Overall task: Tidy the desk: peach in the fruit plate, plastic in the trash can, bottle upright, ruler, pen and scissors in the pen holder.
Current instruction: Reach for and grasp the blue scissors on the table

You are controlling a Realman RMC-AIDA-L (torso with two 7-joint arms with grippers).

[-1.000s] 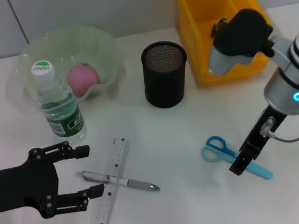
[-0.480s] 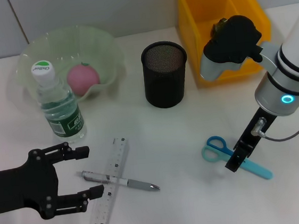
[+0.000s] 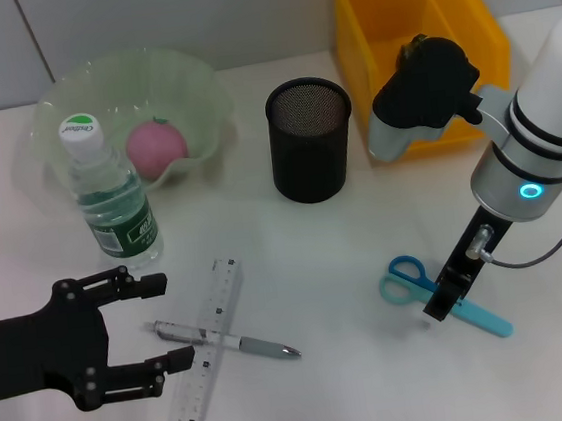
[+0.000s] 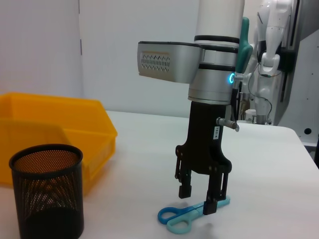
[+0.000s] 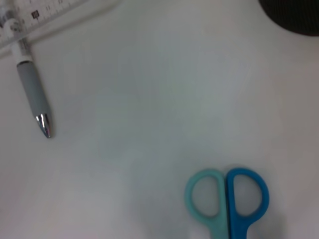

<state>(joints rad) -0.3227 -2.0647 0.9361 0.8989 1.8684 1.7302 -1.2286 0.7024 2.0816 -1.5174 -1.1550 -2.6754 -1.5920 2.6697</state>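
1. Fruit plate (image 3: 203,88): pale green, wavy-rimmed, at the far left corner of the worktop (image 3: 350,384). It holds one pink peach (image 3: 157,145).
2. Pen holder (image 3: 311,139): black mesh cup, upright, at mid-far worktop. Nothing shows above its rim; its inside cannot be fully seen.
3. Trash can (image 3: 410,6): yellow bin at the far right edge, just beside the pen holder. Its contents are largely hidden by the right arm.
4. Bottle (image 3: 110,193): clear, upright, white cap with a green mark, green label with white writing too small to read. It stands against the near rim of the fruit plate.
5. Ruler (image 3: 207,341): clear, printed scale visible, digits not legible. It lies near the front edge, left of centre. The pen (image 3: 226,339) lies across it, touching.
6. Scissors (image 3: 441,297): blue and teal, flat on the worktop, right of centre.
7. Right tool (image 4: 198,200): points down over the scissors, jaws open, one finger on each side of the blades. It grips nothing.
8. Left tool (image 3: 157,322): raised at the front left edge, fingers spread wide, empty, with the pen's end lower than its fingertips.
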